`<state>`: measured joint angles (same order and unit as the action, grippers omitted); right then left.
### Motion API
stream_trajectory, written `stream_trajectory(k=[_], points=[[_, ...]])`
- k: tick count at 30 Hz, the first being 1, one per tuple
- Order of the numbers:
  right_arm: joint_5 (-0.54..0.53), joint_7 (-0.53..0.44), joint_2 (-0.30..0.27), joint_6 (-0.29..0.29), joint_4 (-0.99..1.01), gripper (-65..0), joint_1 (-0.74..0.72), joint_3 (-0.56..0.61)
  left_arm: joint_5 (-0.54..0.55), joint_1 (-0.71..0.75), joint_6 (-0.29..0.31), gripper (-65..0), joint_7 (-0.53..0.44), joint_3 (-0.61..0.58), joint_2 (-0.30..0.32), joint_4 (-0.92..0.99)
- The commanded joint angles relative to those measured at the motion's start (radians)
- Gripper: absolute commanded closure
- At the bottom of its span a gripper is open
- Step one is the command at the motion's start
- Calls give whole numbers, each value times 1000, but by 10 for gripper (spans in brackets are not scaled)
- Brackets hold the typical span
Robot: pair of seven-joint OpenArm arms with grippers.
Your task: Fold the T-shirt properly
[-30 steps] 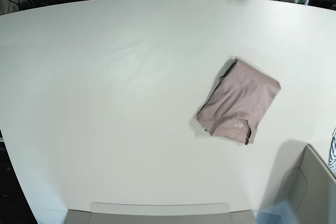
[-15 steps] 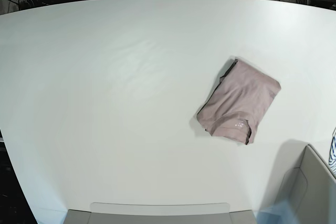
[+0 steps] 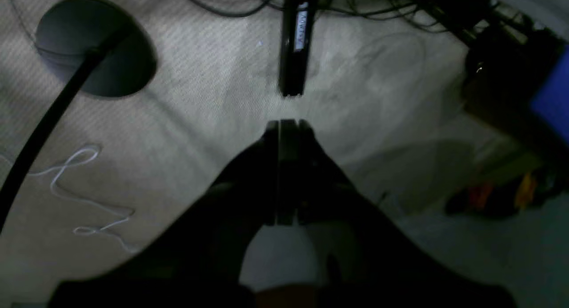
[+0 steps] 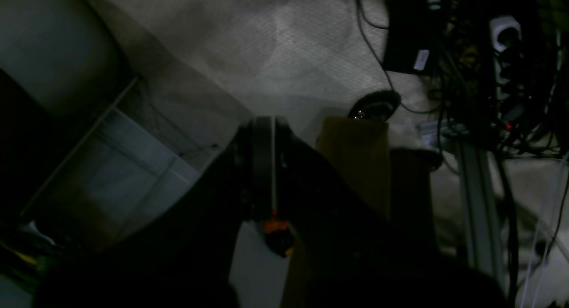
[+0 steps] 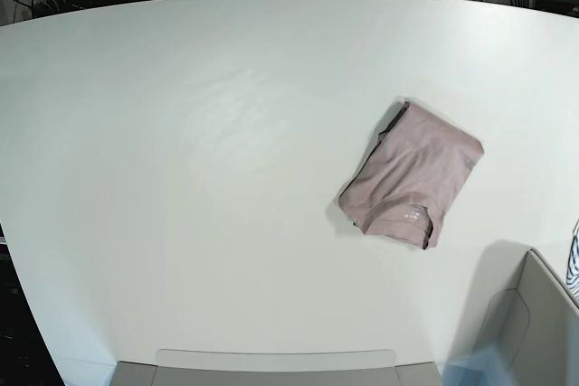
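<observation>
The T-shirt [image 5: 413,175] lies folded into a compact, slanted rectangle of soft mauve-pink cotton on the smooth white table [image 5: 181,178], right of centre — pale neck print near its lower edge. Both claws hang off the table over woven grey carpet: left gripper [image 3: 286,126] and right gripper [image 4: 266,123], jaws pressed together, holding nothing

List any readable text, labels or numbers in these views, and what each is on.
None can be read.
Pale print by the neck of the T-shirt: too small.
White label on the black bar on the floor, left wrist view: blurred.
White tag on the black box, right wrist view: blurred.
</observation>
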<state>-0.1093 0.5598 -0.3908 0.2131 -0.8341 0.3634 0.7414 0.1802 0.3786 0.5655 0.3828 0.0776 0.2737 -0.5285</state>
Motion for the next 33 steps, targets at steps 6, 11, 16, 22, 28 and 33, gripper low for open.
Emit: stream_trajectory(k=[6, 11, 16, 22, 28, 33], points=[[-3, -120, 39, 7, 158, -10, -73, 13, -6, -53, 3, 0, -193, 1, -18, 129], [-3, -292, 59, 7, 282, -10, -79, 19, -6, -69, 3, 0, -269, 3, -44, 198], [-3, -422, 82, 9, 439, -10, -105, 19, -6, -88, 3, 0, -269, 3, -84, 206], [-3, -444, 166, 9, 681, -10, -188, 17, -6, -120, 3, 0, -269, 3, -126, 206], [-3, -446, 197, 9, 737, -10, -206, 17, -6, -122, 3, 0, -269, 3, -150, 206], [-3, -446, 215, 9, 741, -10, -198, 16, -6, -140, 3, 0, -269, 4, -176, 206]])
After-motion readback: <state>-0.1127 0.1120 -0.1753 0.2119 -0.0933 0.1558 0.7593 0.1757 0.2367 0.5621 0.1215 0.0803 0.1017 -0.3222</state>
